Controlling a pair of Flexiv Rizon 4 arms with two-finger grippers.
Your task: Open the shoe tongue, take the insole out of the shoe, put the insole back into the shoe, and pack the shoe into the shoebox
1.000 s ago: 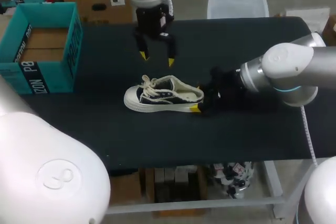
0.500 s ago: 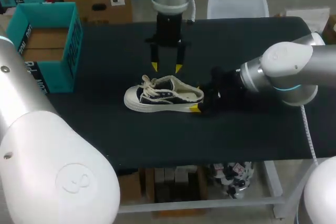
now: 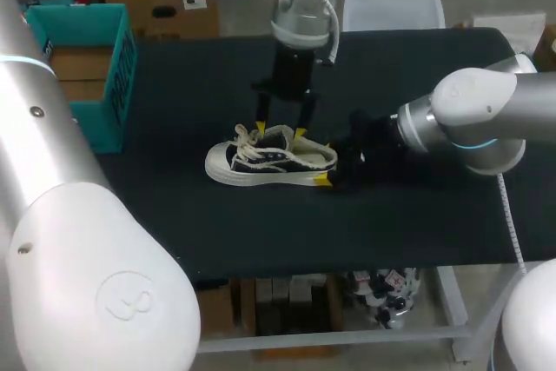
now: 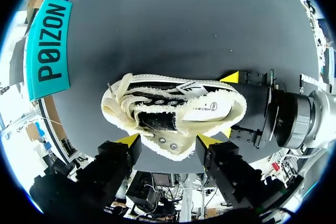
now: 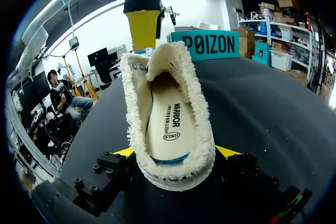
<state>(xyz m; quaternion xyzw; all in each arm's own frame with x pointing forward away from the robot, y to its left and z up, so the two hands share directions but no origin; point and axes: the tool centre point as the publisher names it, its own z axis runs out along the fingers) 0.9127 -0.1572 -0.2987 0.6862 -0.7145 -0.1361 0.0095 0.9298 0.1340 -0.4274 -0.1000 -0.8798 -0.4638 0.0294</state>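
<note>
While the right gripper [image 5: 174, 152] clamps the shoe [image 3: 271, 159] at the heel, one yellow tip on each side, the left gripper [image 3: 281, 133] hangs just above the shoe's far side wall. Its fingers are spread and grasp nothing. The tips sit by the eyelets, next to the tongue [image 4: 155, 120]. Shoe stands on its sole. The insole [image 5: 168, 119] lies flat inside, so step 1 (open tongue) looks not yet done.

Risks, prob.:
- Left tips snag the laces [image 3: 248, 143] or frayed collar instead of the tongue, w/ so little gap between them.
- A hard pull on the tongue lifts or twists the shoe out of the heel grip, since only the heel is held.
- Soft canvas folds under a tip, so the pinch slips.

Surface: matte black table [image 3: 417, 232], flat. The sole could skid on it if the heel hold fails. The teal shoebox [image 3: 113, 67] sits open-topped, well apart from the shoe, beyond its toe.
</note>
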